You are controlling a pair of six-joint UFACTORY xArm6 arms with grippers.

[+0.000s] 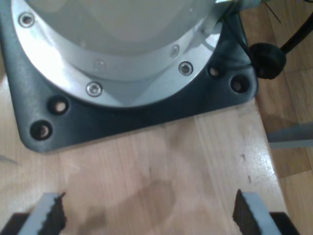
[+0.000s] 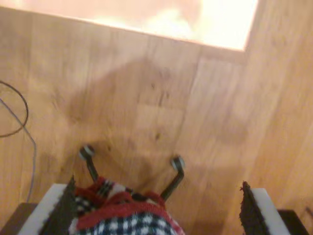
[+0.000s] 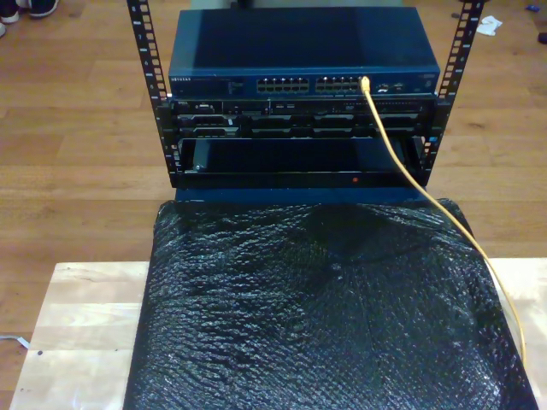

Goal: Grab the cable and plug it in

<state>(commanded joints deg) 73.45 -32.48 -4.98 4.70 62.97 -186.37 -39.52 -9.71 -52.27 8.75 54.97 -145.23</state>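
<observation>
The yellow cable [image 3: 402, 162] runs from a port [image 3: 366, 83] on the blue network switch [image 3: 303, 51], where its end sits, down across the black bubble-wrap sheet [image 3: 325, 316] to the exterior view's right edge. My first gripper [image 1: 149, 215] is open with nothing between its fingers. It hangs over a light wooden table [image 1: 161, 166], close to a robot base with a silver flange [image 1: 117, 58]. My second gripper [image 2: 159, 210] is open above a wooden floor [image 2: 171, 98], and a red checked cloth [image 2: 122, 210] on thin black legs shows far below between its fingers.
The switch sits on top of a black rack [image 3: 299, 145] with perforated posts, behind the table. A black cable with a knob [image 1: 266, 58] lies beside the robot base. Thin dark wires [image 2: 19, 112] curl on the floor.
</observation>
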